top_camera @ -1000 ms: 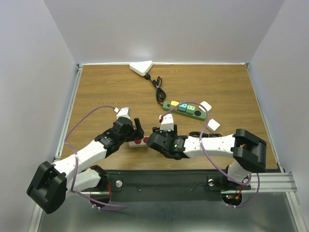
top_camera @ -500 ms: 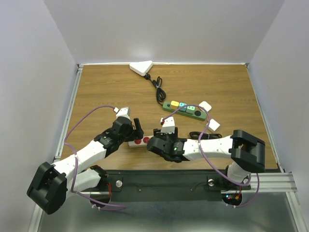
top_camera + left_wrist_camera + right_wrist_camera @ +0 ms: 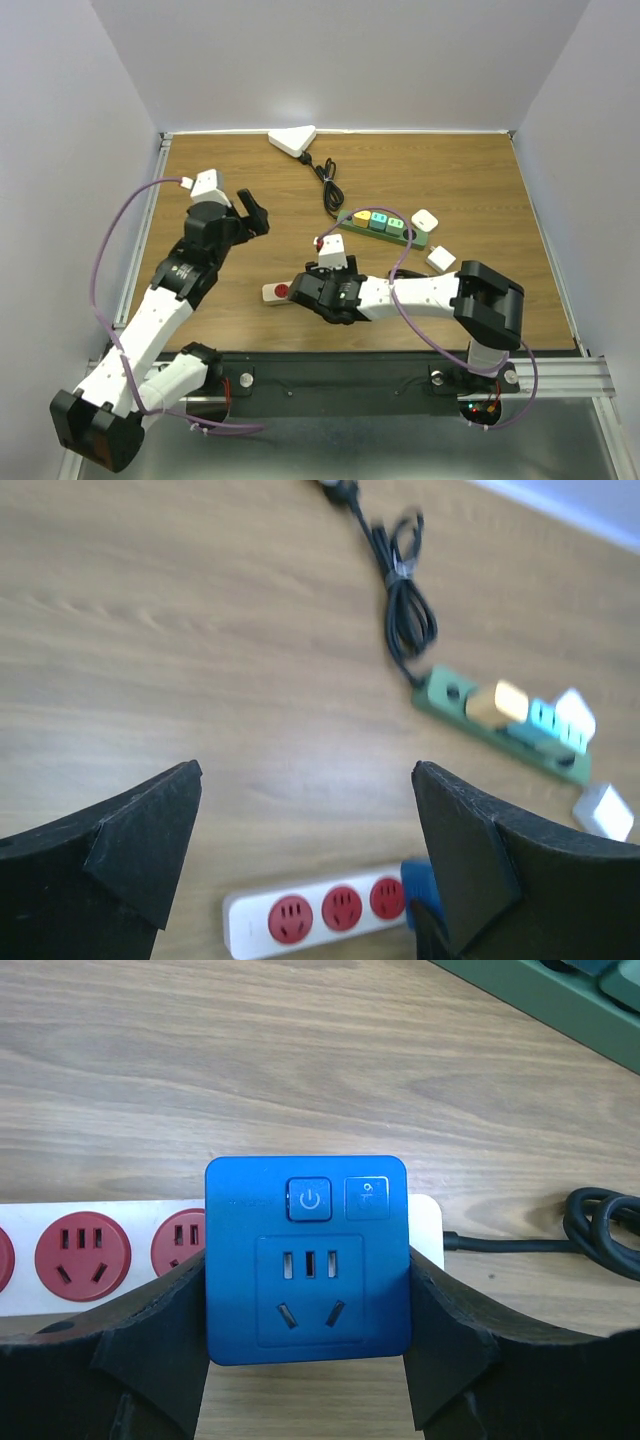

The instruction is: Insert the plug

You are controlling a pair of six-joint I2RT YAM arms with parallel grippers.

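A white power strip (image 3: 276,292) with red sockets lies near the front middle of the table. It also shows in the left wrist view (image 3: 320,917) and in the right wrist view (image 3: 90,1250). My right gripper (image 3: 306,1295) is shut on a blue square plug adapter (image 3: 308,1260) and holds it on the strip's right end. In the top view the right gripper (image 3: 322,293) covers that end. The blue adapter shows in the left wrist view (image 3: 413,898). My left gripper (image 3: 255,213) is open and empty, raised to the back left of the strip (image 3: 305,780).
A green power strip (image 3: 382,226) with coloured plugs lies behind the right arm. A coiled black cable (image 3: 330,190) runs to a white triangular block (image 3: 293,140) at the back. Two white adapters (image 3: 425,218) (image 3: 440,258) lie to the right. The white strip's black cord (image 3: 600,1240) trails right.
My left gripper has left the white strip and swung up and away to the back left. My right gripper has shifted a little left over the strip with the blue adapter.
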